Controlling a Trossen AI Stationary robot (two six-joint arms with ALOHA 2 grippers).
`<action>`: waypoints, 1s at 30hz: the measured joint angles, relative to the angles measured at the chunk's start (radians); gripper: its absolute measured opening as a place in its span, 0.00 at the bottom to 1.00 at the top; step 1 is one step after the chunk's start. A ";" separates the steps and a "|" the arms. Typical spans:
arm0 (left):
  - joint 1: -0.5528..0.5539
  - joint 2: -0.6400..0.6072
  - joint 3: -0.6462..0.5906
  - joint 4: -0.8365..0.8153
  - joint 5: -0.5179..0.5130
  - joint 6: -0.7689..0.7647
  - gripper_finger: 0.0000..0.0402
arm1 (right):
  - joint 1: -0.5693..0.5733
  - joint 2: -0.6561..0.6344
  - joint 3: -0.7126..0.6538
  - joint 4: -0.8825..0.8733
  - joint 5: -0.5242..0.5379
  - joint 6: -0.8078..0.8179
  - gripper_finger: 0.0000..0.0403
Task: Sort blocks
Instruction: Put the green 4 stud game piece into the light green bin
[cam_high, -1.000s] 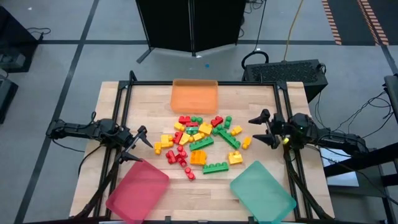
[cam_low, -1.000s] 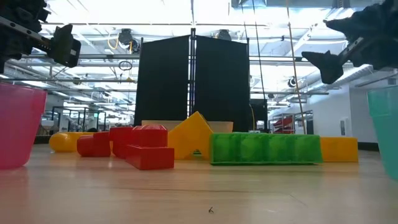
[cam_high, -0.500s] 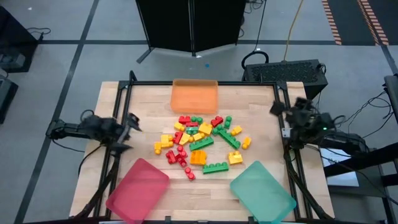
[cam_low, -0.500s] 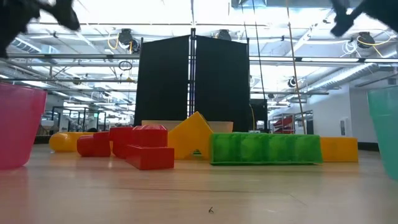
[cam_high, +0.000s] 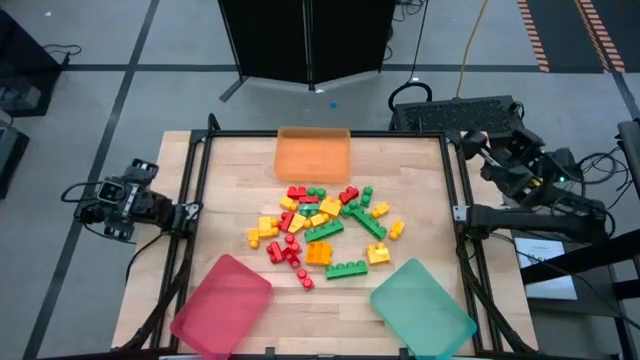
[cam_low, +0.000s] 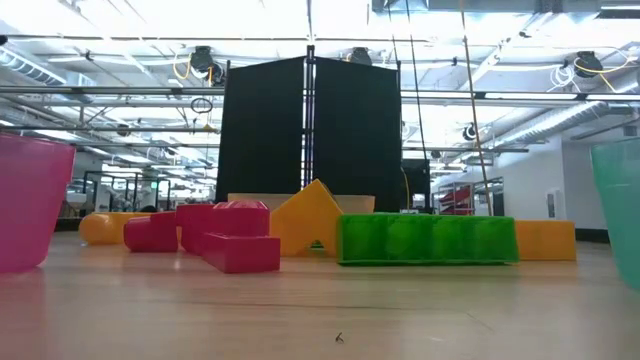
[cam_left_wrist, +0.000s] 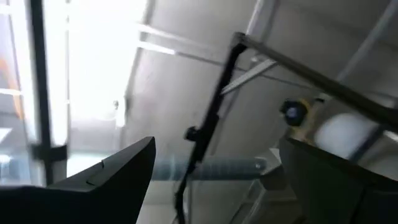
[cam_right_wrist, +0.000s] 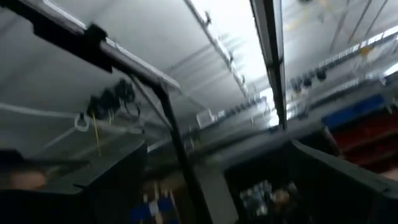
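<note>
- High view: the blocks (cam_high: 320, 228) lie in a loose mixed heap of red, green, yellow and orange at the middle of the table (cam_high: 420, 180), none in a tray yet. The orange tray (cam_high: 313, 154) sits at the far edge, the pink tray (cam_high: 222, 305) near the front left corner and the green tray (cam_high: 423, 306) near the front right. The left gripper (cam_high: 128, 192) is folded back off the left edge and the right gripper (cam_high: 497, 152) off the right far corner, both well apart from the heap.
- Low view: a long green block (cam_low: 428, 240) and red ones (cam_low: 240, 252) stand in front; no arm shows here.
- Left wrist view: its fingers (cam_left_wrist: 118, 171) stand spread, with nothing between them, pointing up at the ceiling.
- Right wrist view: the fingers (cam_right_wrist: 118, 171) are likewise spread and empty.
- Doing it well, I judge: sorting has not begun. Start with a loose block on the heap's rim, such as the red ones nearest the pink tray, coming straight down so neighbours are not knocked, and match each colour to its tray.
</note>
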 joint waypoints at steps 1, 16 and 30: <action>0.000 0.000 0.000 -0.018 -0.005 0.000 0.86 | 0.000 0.022 0.019 -0.019 -0.012 0.000 0.93; 0.000 0.001 0.081 -0.300 -0.421 -0.212 0.86 | 0.000 0.260 0.092 -0.219 -0.031 0.163 0.93; 0.000 0.287 0.831 -1.597 -0.474 -0.240 0.86 | 0.009 0.651 0.649 -1.686 0.149 -0.173 0.93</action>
